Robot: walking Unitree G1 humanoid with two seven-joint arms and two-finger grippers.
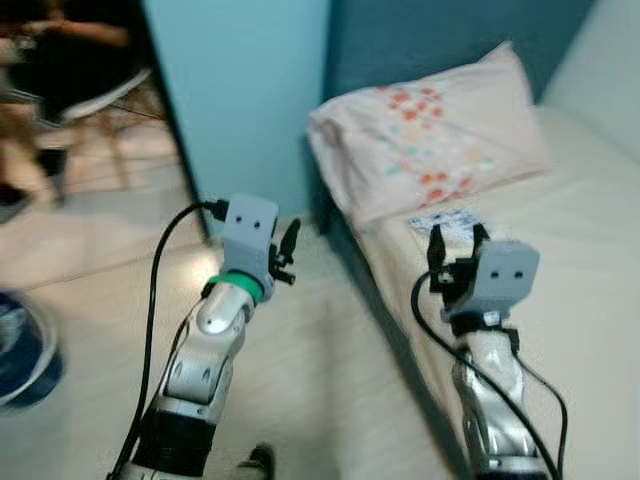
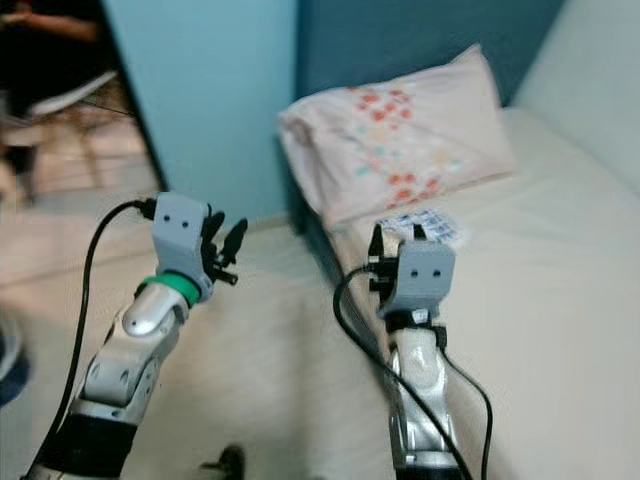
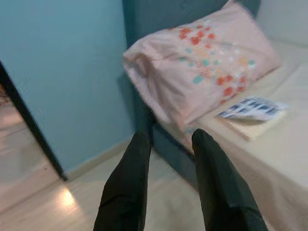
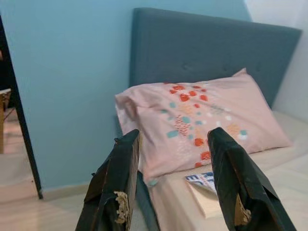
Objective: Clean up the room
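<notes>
A pink pillow (image 1: 430, 135) with red and teal spots lies at the head of the bed (image 1: 590, 260), against a dark blue headboard (image 4: 202, 48). A flat book or booklet (image 1: 445, 222) with a blue and white cover lies on the sheet just below the pillow. My right gripper (image 1: 458, 250) is raised over the bed's near edge, just short of the booklet, open and empty. My left gripper (image 1: 287, 252) is raised over the floor beside the bed, open and empty.
A light blue wall (image 1: 240, 100) stands beside the bed, with a doorway on its left. Through it, a chair (image 1: 100, 100) and a seated person (image 1: 60, 50) are blurred. A dark blue round object (image 1: 25, 350) sits on the floor at far left.
</notes>
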